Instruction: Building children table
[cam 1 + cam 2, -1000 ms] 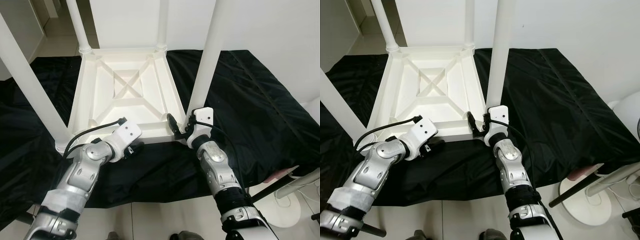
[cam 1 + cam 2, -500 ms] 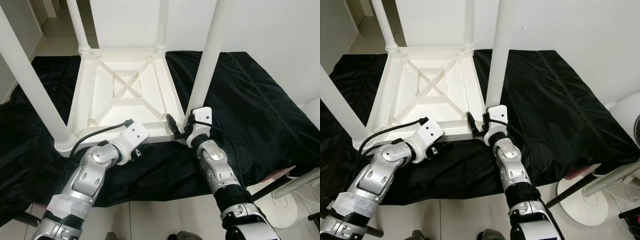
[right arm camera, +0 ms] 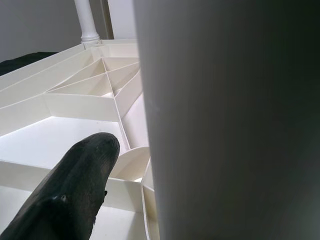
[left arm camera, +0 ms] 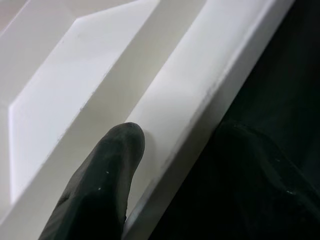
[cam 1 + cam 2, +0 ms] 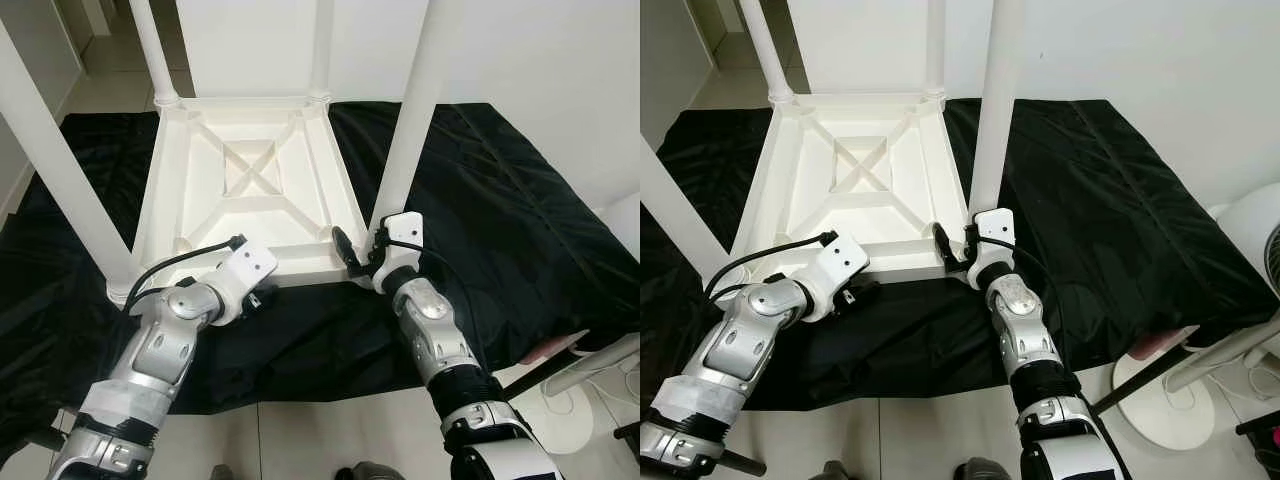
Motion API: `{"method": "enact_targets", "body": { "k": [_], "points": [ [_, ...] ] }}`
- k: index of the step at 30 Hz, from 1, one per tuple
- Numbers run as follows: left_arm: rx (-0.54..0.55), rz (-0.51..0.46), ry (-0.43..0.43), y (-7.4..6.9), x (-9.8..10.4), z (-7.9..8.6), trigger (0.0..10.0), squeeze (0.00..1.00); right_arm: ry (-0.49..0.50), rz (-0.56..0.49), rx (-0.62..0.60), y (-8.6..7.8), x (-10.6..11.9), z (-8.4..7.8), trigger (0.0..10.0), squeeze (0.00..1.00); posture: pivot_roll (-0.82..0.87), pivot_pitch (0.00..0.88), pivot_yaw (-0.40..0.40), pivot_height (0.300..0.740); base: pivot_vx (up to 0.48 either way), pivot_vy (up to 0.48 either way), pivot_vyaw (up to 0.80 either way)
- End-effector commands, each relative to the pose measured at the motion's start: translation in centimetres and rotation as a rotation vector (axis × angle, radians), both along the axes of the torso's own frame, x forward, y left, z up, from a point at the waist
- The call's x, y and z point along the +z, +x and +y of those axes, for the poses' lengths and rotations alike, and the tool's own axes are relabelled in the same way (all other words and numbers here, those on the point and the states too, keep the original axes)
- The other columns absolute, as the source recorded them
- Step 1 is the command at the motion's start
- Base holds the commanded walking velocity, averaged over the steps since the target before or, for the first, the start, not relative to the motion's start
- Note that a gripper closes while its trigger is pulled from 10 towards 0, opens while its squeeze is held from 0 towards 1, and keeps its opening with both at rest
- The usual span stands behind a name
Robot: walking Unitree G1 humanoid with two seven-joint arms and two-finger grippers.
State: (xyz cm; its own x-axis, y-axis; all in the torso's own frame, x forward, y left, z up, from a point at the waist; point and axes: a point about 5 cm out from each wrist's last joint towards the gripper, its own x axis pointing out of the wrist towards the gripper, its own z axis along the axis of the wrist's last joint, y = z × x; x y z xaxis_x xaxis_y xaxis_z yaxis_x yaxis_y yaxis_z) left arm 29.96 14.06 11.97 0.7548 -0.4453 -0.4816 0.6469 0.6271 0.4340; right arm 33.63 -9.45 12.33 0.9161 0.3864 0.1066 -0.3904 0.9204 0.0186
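The white children's table (image 5: 300,262) lies upside down on a black cloth (image 5: 480,200), with its legs standing up. My left gripper (image 5: 258,297) is open at the near rim, left of the middle. In the left wrist view one finger (image 4: 105,180) rests on the rim's inner side and the other sits outside over the cloth. My right gripper (image 5: 362,245) is open at the foot of the near right leg (image 5: 405,130). One finger (image 3: 80,195) stands a little apart from that leg (image 3: 225,120), which hides the other finger.
The near left leg (image 5: 50,170) rises beside my left arm, and two far legs (image 5: 150,50) stand at the back corners. A white fan base (image 5: 1170,390) and a dark leg of the work table stand on the tiled floor at the right. A white wall stands behind.
My left gripper slid right along the near rim, then back to the left. The right gripper stayed at the leg's foot. The camera shifted slightly.
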Motion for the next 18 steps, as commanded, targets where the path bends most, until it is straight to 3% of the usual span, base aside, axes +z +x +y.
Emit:
{"method": "enact_targets", "body": {
  "k": [1, 9, 18],
  "points": [
    [0.079, -0.002, 0.056, -0.4, -1.1, 0.9, 10.0, 0.00, -0.001, -0.001, 0.035, 0.2, 0.2, 0.9, 10.0, 0.00, 0.01, 0.000, -0.017, 0.740, 0.000, 0.000, 0.00],
    [0.004, 0.089, 0.082, -2.0, -1.6, 1.8, 10.0, 0.00, -0.008, 0.002, 0.198, -0.5, 0.1, 3.4, 10.0, 0.00, 0.03, 0.000, -0.021, 0.740, 0.000, 0.000, 0.00],
    [-0.006, 0.132, 0.107, -3.1, -2.3, 2.7, 10.0, 0.00, -0.011, -0.008, 0.226, -0.4, 0.4, 4.0, 10.0, 0.00, 0.03, 0.000, -0.026, 0.740, 0.000, 0.000, 0.00]
  ]
}}
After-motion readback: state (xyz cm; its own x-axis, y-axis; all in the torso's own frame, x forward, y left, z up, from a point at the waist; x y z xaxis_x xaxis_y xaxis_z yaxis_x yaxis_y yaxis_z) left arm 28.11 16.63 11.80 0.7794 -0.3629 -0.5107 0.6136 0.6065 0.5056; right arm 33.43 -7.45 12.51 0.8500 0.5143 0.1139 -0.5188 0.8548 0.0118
